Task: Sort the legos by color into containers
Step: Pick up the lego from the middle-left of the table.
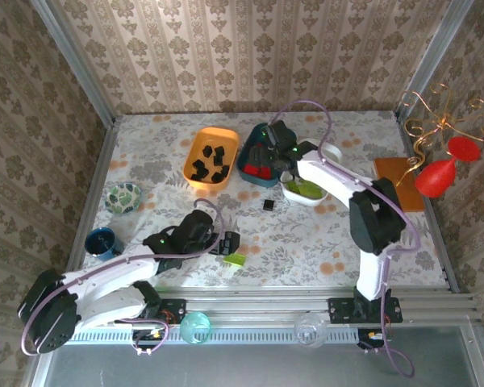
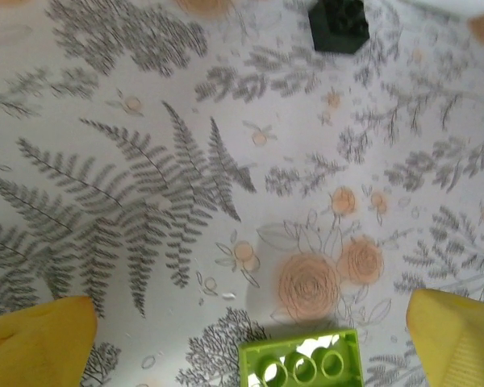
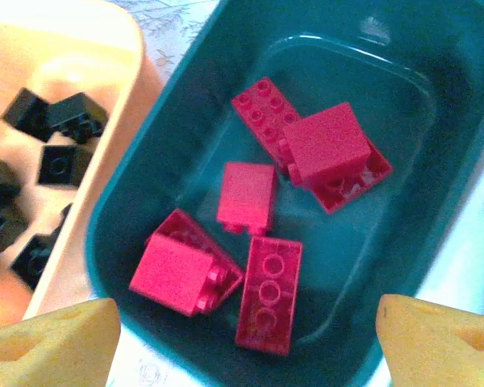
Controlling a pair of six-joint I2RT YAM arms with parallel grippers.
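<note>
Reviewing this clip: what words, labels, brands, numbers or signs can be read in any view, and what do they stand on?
None can be read.
Studs of the red bricks in the dark teal tub: any mark too blurred to read.
Lime-green brick: no legible mark.
Orange tub: no lettering visible.
Tablecloth: plant and flower print, no lettering.

You have a small patterned bowl (image 1: 123, 197) on the left of the table, with a blue cup (image 1: 101, 240) nearer and just left of it. At the far right an orange board (image 1: 391, 168) lies flat, with a red ornament (image 1: 440, 173) on curly gold wire at its right edge. A floral cloth (image 1: 306, 234) covers the table.
</note>
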